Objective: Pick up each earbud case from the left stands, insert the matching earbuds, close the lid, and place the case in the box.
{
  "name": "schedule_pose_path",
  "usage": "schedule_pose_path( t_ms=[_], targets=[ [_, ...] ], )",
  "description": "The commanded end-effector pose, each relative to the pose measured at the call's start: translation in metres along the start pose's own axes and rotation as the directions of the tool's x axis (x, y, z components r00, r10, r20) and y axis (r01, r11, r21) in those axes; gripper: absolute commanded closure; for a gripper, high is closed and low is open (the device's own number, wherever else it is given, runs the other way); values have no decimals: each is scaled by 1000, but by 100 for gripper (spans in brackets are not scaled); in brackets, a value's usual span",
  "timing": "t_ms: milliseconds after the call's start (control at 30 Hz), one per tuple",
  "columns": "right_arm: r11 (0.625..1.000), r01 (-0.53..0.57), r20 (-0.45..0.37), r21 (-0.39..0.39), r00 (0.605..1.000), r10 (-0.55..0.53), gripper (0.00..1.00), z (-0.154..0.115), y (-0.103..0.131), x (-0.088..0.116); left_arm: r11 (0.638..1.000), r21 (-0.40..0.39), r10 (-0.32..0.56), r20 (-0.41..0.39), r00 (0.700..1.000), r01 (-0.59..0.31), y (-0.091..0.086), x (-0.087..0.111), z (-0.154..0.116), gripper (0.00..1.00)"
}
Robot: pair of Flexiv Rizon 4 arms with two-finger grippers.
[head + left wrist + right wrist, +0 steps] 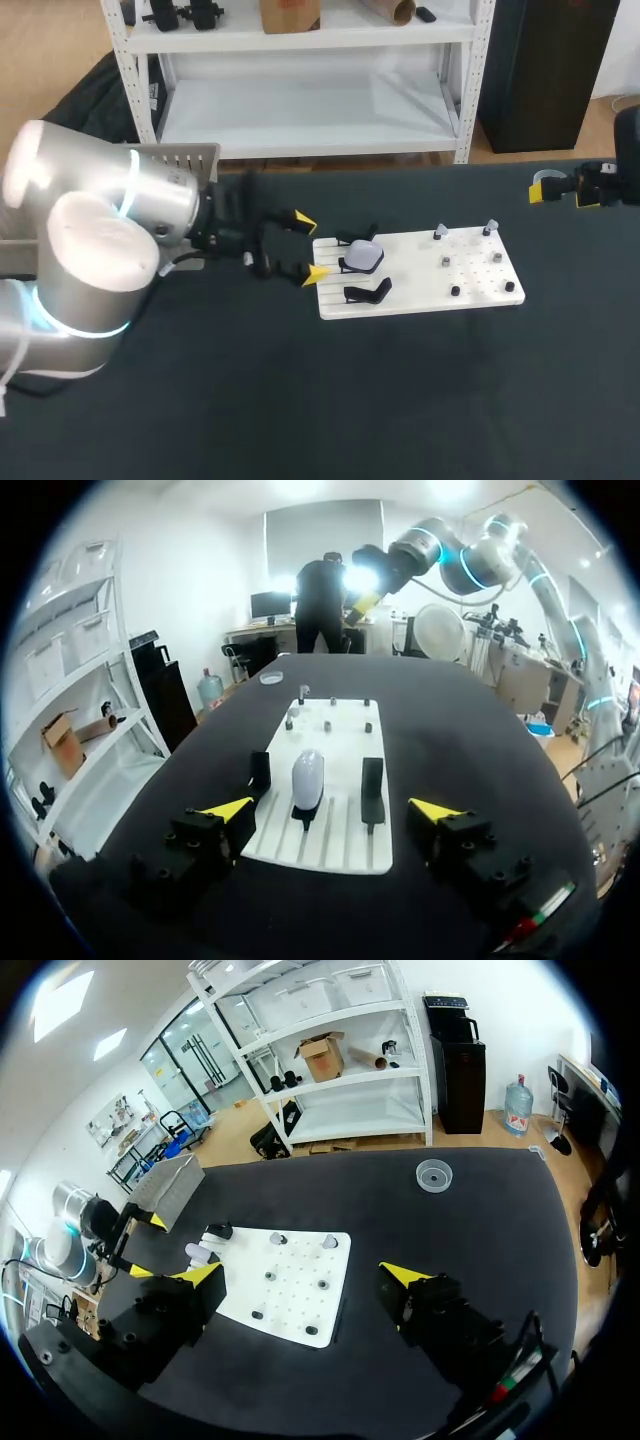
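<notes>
Looking down from above, you see the black table (300,400) filling most of the view. Your left arm (100,250) comes in low over its left side, bulky and silver. Your right arm shows only at the far right edge, and its right gripper (575,188) is well apart from everything else. On its own wrist camera the right gripper (302,1275) has its jaws spread wide with nothing between them.

The white board (480,290) lies flat near the table's middle. The left gripper (309,248) sits just beside the board's left end. Its jaws are spread wide and grip nothing, and in the left wrist view its yellow tips stand to either side of the board's near end.

Three stands sit side by side at that end, the two outer black stands (368,292) being bare. The pale earbud case (362,257) rests on the middle one, lid shut, straight ahead of the left gripper.

A small clear dish (434,1174) sits on the table beyond the board.

Two pale earbuds (440,232) perch on pegs at the board's far end, with small black pegs beside them.
</notes>
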State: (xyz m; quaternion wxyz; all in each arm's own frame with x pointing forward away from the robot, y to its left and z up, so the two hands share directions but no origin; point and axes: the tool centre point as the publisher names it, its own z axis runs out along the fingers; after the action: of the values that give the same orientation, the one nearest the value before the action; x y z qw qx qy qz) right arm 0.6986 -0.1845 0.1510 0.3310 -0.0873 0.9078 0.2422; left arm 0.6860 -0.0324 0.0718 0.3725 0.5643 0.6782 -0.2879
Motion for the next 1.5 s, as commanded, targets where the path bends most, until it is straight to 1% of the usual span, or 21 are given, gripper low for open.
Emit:
schedule_pose_path(
  t_ms=[33, 67, 100, 133, 167, 200, 333, 733, 867, 1000, 1033, 1100, 1133, 1267, 1300, 1367, 1400, 1500],
  targets=[
    [1000, 1, -1, -4, 1000, -1, 0, 0, -1, 0, 1000, 14, -25, 18, 1000, 25, 17, -1, 26, 9],
    [1000, 1, -1, -4, 1000, -1, 0, 0, -1, 0, 1000, 13, -27, 17, 999, 27, 17, -1, 29, 13],
    [1000, 1, -1, -4, 1000, -1, 0, 0, -1, 0, 999, 17, -33, 21, 999, 32, 18, -2, 33, 14],
    [1000, 1, -1, -4, 1000, -1, 0, 0, -1, 0, 999, 18, -36, 22, 999, 36, 19, -2, 35, 6],
    [1000, 1, -1, -4, 1000, -1, 0, 0, -1, 0, 999, 22, -40, 23, 999, 40, 19, -2, 37, 2],
    [1000, 1, -1, -4, 1000, -1, 0, 0, -1, 0, 999, 25, -42, 26, 999, 42, 19, -2, 38, 0],
    [1000, 1, -1, -4, 1000, -1, 0, 0, -1, 0, 998, 42, -41, 33, 999, 40, 17, -3, 42, 0],
    [1000, 1, -1, -4, 1000, -1, 0, 0, -1, 0, 994, 76, -78, 51, 996, 75, 16, 3, 60, 0],
    [1000, 1, -1, -4, 1000, -1, 0, 0, -1, 0, 993, 82, -89, 58, 994, 84, 17, 4, 63, 7],
    [1000, 1, -1, -4, 1000, -1, 0, 0, -1, 0, 992, 86, -96, 61, 994, 91, 19, 7, 67, 7],
    [1000, 1, -1, -4, 1000, -1, 0, 0, -1, 0, 992, 87, -98, 62, 993, 93, 19, 7, 67, 8],
    [1000, 1, -1, -4, 1000, -1, 0, 0, -1, 0, 991, 91, -101, 66, 993, 95, 20, 8, 69, 15],
    [1000, 1, -1, -4, 1000, -1, 0, 0, -1, 0, 991, 92, -102, 67, 993, 95, 20, 8, 69, 22],
    [1000, 1, -1, -4, 1000, -1, 0, 0, -1, 0, 990, 99, -105, 69, 992, 98, 22, 9, 71, 26],
    [1000, 1, -1, -4, 1000, -1, 0, 0, -1, 0, 990, 100, -106, 71, 992, 98, 22, 9, 71, 31],
    [1000, 1, -1, -4, 1000, -1, 0, 0, -1, 0, 989, 112, -111, 86, 990, 101, 21, 9, 72, 30],
    [1000, 1, -1, -4, 1000, -1, 0, 0, -1, 0, 988, 112, -112, 86, 990, 102, 21, 9, 72, 29],
    [1000, 1, -1, -4, 1000, -1, 0, 0, -1, 0, 988, 115, -110, 87, 990, 100, 21, 9, 72, 28]
  ],
)
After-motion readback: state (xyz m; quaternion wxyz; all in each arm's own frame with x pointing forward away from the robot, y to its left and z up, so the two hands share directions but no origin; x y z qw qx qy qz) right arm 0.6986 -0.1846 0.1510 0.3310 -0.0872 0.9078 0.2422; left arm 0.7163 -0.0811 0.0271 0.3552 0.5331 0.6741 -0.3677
